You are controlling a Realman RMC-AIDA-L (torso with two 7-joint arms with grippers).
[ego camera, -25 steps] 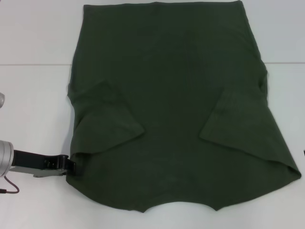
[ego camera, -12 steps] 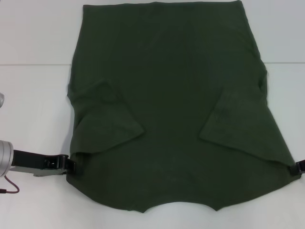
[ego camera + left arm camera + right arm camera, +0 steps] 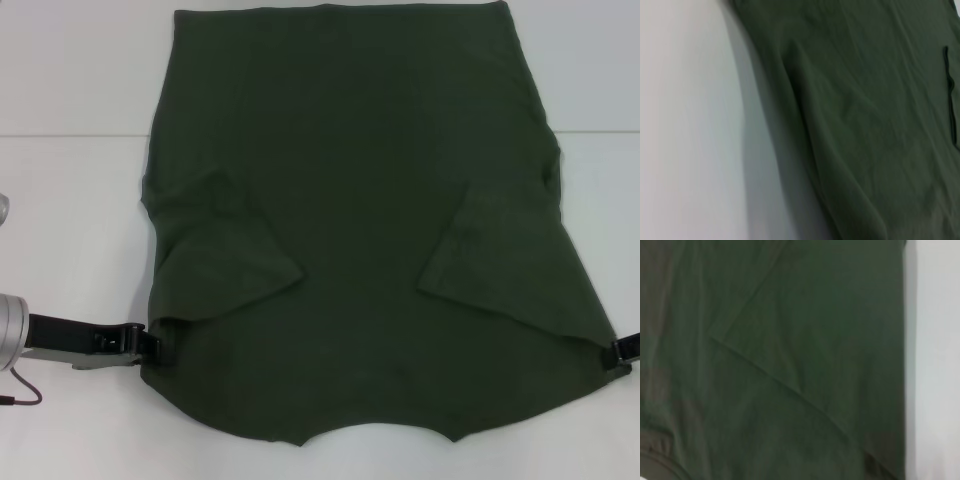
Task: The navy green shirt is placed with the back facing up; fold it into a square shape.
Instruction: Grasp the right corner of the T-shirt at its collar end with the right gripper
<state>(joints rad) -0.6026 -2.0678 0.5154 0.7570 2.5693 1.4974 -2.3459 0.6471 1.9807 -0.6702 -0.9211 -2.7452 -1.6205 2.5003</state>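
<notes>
right gripper (image 3: 622, 350) is now in at the shirt's near right corner, touching the cloth edge close to the table's right edge; a second ago it was absent from the head view, half a second ago only its tip showed. whether its fingers are open or closed, cannot tell. left gripper (image 3: 148, 345) sits at the shirt's near left shoulder edge, as it did in both earlier frames, unmoved; its fingers meet the cloth but a firm grip or not, cannot tell.

shirt (image 3: 355, 230) lies flat across the middle of the white table (image 3: 70, 220), back up, collar toward the near edge, hem at the far edge, both sleeves folded inward onto the body. cloth itself has not shifted between frames.

judgement: both tools now flank the shoulder end, so the likely step is pinching both near corners for the lengthwise fold toward the hem.
</notes>
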